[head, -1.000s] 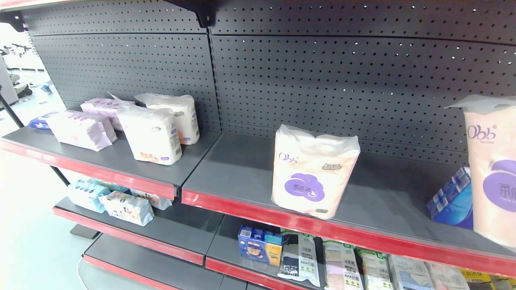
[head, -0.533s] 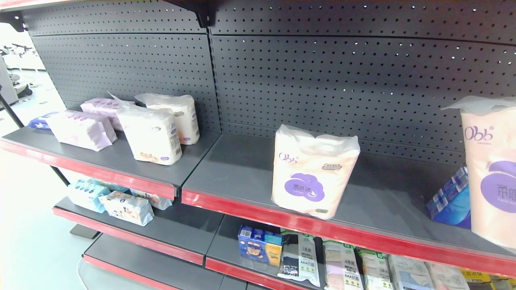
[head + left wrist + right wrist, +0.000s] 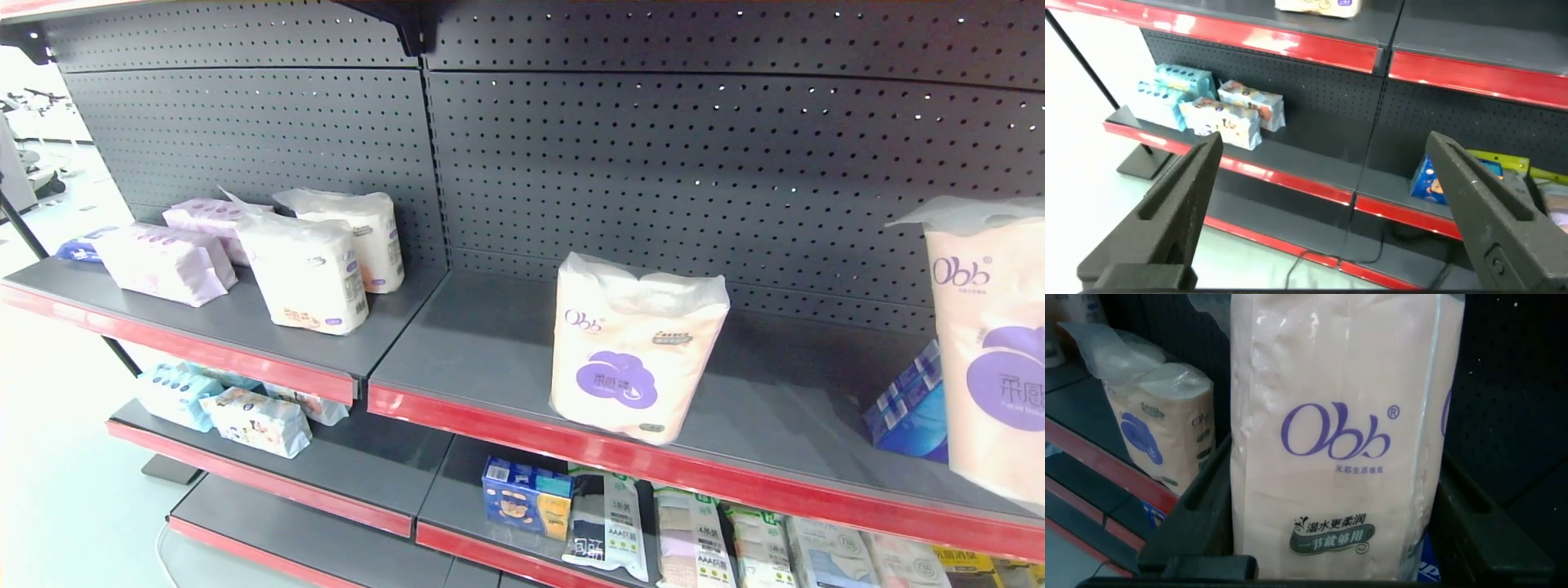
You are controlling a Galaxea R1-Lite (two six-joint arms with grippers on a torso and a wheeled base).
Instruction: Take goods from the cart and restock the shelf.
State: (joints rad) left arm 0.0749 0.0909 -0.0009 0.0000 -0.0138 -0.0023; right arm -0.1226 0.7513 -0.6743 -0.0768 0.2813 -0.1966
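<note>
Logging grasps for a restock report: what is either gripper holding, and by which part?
The right gripper clamps the peach tissue pack by its two opposite sides, on the lower half. The left gripper is open and empty.

Head camera faces the black red-edged metal shelf (image 3: 506,327) closely, angled down; left wrist shares its lower tiers, right wrist, very near, the peach plastic-wrapped tissue pack (image 3: 1339,441).

A shop: dark pegboard-backed shelves (image 3: 490,343) with red price rails (image 3: 522,429) along their edges, stocked with packaged tissue (image 3: 633,347).

Left jaws wide, right seemingly clamped
</note>
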